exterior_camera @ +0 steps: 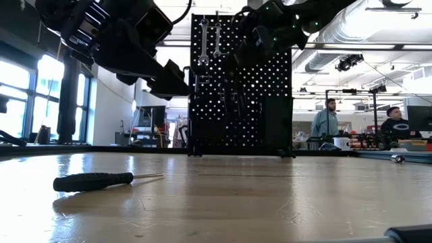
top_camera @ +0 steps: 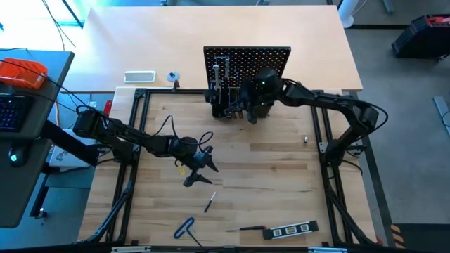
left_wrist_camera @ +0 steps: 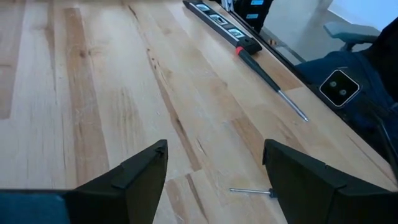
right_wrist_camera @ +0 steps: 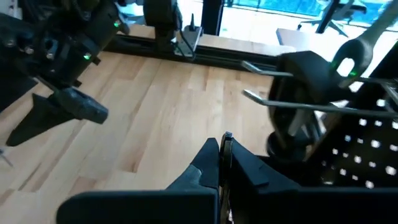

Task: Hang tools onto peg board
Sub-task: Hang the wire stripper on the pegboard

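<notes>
The left gripper (top_camera: 204,171) had its fingers (left_wrist_camera: 137,177) spread wide and empty, hovering over the table (top_camera: 267,176) above a small screwdriver (top_camera: 209,203). The right gripper (right_wrist_camera: 224,146) had its fingers pressed together on a thin tool, up against the peg board (top_camera: 247,58). Two wrenches (exterior_camera: 210,40) hung near the top of the board. A blue hex key (top_camera: 185,228), a second screwdriver (top_camera: 252,228) and a level (top_camera: 290,230) lay along the table's near edge.

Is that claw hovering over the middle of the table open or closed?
Open. The left gripper shows its two dark fingers spread wide apart, the table and a small screwdriver lying on it visible between them.
</notes>
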Motion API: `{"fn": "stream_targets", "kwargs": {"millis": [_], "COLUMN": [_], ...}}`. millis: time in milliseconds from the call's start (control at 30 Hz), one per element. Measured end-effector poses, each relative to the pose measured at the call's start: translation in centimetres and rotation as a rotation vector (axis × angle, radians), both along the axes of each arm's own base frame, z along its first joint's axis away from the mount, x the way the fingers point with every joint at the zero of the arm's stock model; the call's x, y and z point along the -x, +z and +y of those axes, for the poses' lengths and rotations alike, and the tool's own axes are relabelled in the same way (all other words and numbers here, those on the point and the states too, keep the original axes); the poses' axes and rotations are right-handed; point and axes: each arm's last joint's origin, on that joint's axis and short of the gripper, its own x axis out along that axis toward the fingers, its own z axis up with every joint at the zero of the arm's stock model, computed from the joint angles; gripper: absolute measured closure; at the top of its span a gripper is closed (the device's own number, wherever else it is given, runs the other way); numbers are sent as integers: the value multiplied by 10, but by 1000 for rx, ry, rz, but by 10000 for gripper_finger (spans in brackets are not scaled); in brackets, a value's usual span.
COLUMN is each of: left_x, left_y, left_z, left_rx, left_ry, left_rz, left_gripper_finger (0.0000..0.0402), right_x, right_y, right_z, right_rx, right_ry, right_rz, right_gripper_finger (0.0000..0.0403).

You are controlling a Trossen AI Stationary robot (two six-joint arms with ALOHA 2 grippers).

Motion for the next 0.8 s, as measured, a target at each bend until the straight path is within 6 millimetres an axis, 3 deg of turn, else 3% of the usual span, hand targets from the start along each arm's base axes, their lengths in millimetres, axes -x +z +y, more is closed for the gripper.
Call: {"fn": "stream_targets", "kwargs": {"millis": [800], "left_x": [1], "left_y": [-1], "left_z": [0], "left_rx": [-1], "left_ry": [0], "left_rz": [16], "left_gripper_finger": [144], "right_x": [8], "right_y": [-3], "right_z": [-10], "right_rx": [-121], "right_ry": [45], "right_rz": [6], "right_gripper_finger": [402]}}
